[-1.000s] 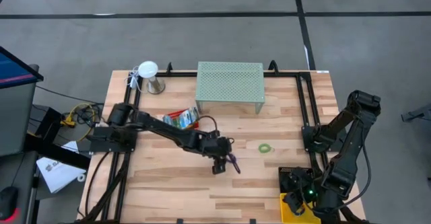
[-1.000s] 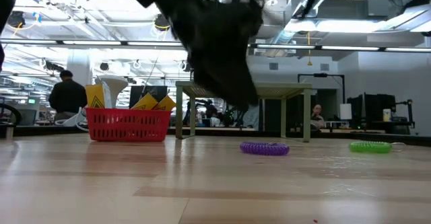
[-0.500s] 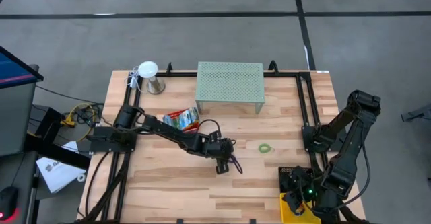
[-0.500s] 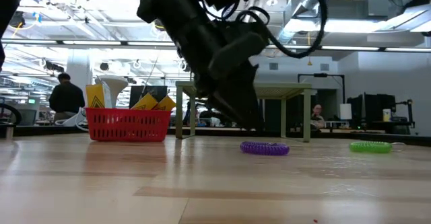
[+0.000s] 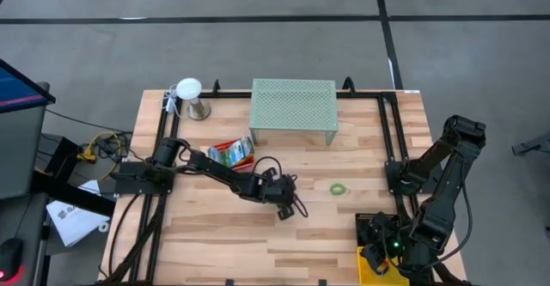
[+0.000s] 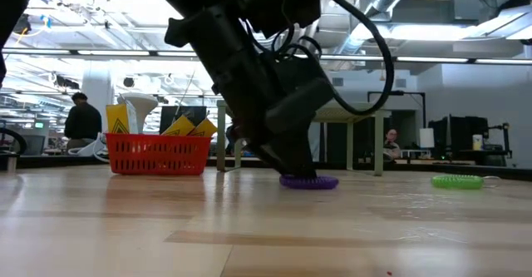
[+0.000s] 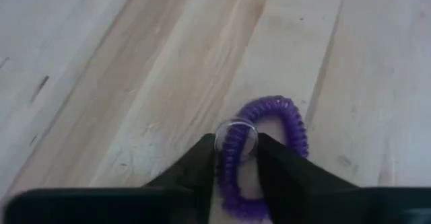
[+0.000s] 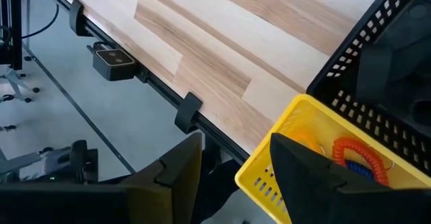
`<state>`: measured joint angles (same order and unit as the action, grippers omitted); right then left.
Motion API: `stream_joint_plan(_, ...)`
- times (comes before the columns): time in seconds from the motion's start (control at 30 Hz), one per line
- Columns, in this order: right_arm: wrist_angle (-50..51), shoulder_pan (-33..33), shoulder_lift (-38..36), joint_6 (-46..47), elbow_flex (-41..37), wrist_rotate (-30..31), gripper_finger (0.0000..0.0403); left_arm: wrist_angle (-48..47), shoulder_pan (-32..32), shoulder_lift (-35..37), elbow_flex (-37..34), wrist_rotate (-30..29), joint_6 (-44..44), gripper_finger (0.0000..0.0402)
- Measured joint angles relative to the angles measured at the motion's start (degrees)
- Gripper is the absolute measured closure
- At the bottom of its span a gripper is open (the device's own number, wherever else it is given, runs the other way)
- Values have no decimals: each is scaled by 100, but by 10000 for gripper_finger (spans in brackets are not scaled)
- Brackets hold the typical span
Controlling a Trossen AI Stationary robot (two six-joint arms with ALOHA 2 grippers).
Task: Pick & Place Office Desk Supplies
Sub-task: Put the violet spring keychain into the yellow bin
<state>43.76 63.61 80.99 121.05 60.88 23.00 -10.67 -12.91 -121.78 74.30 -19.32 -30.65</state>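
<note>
Purple coil loop (image 7: 266,140) lies mid-tabletop (image 5: 215,234) | our left pincer (image 7: 236,158) straddles its rim, fingers nearly pinching it | we should squeeze fully before lifting | right pincer (image 8: 232,167) spread, at the right front corner

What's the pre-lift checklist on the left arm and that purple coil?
1. Left gripper down at the purple coil loop on the table: ok.
2. One strand of the loop sits between the fingers: ok.
3. Firm hold on the strand: cannot tell; the fingers flank it closely, but a clamp is not visible.
4. Loop lying flat on the wood, clear of the green coil loop: ok.
5. Right gripper parked at the table's corner by the yellow tray, out of the way: ok.
6. Drop target for the loop: cannot tell.
</note>
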Motion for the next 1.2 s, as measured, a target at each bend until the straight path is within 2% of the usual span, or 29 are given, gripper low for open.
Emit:
stream_joint_plan(0.1,11,0,0,0,0,39,230,13,6,-11,-8,-19,-140,370)
stream_joint_plan(0.13,16,0,0,0,0,72,230,36,7,-12,-10,10,-139,383)
stream_joint_plan(0.27,14,-17,0,55,0,443,230,173,8,70,-26,153,-161,392)
stream_joint_plan(0.4,-2,-138,0,197,0,1296,230,526,17,257,-50,761,-164,396)
stream_joint_plan(0.53,-92,-382,0,174,0,2150,230,1230,-53,758,-38,1162,-167,397)
stream_joint_plan(0.67,-208,-634,0,101,0,2827,230,1625,-158,1222,-42,1011,-175,397)
stream_joint_plan(0.83,-810,-927,0,-514,0,3369,230,1730,-340,1790,-33,509,-143,397)
stream_joint_plan(1.0,-1542,-1350,0,-1365,0,3450,230,1732,-443,2088,-31,288,-134,398)
stream_joint_plan(1.2,-2329,-1795,0,-2364,0,3416,229,1709,-544,2111,-31,159,-136,398)
